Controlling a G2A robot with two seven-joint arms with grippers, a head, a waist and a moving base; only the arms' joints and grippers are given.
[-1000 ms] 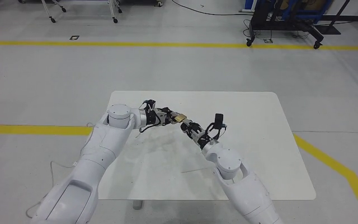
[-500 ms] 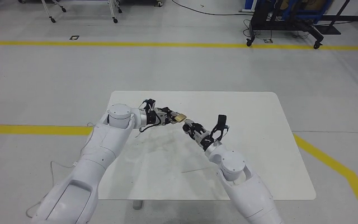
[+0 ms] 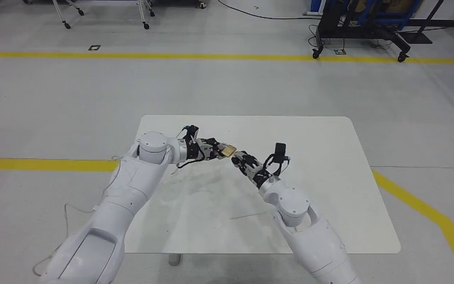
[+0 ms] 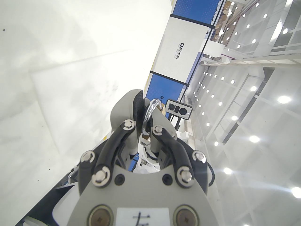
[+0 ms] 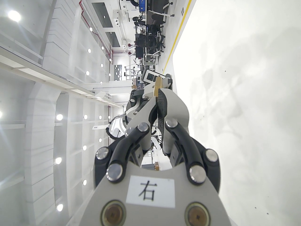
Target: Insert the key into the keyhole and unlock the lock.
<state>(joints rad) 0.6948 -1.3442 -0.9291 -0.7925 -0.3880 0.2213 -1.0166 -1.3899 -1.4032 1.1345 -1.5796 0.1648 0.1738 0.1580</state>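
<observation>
1. Right arm's elbow (image 3: 292, 204) now sits slightly farther out than a second ago, while the right gripper (image 3: 241, 159) stays just beside the lock (image 3: 228, 150); the left arm (image 3: 152, 149) has held still.
2. Nearest the robot, the right gripper's fingers (image 5: 176, 104) are pressed together on a thin brass key (image 5: 156, 85), seen edge-on, which juts past the fingertips toward the lock.
3. Whether the key's tip has entered the lock cannot be told.
4. Just beyond, the left gripper (image 4: 150, 110) pinches the lock and holds it over the middle of the table (image 3: 333, 142); the silver shackle (image 4: 147, 116) arches between its fingers, and the brass body points at the right gripper.
5. Farther off, a yellow line (image 3: 213, 55) crosses the grey floor (image 3: 213, 92), and a dark cart (image 3: 362, 34) stands at the far right.
</observation>
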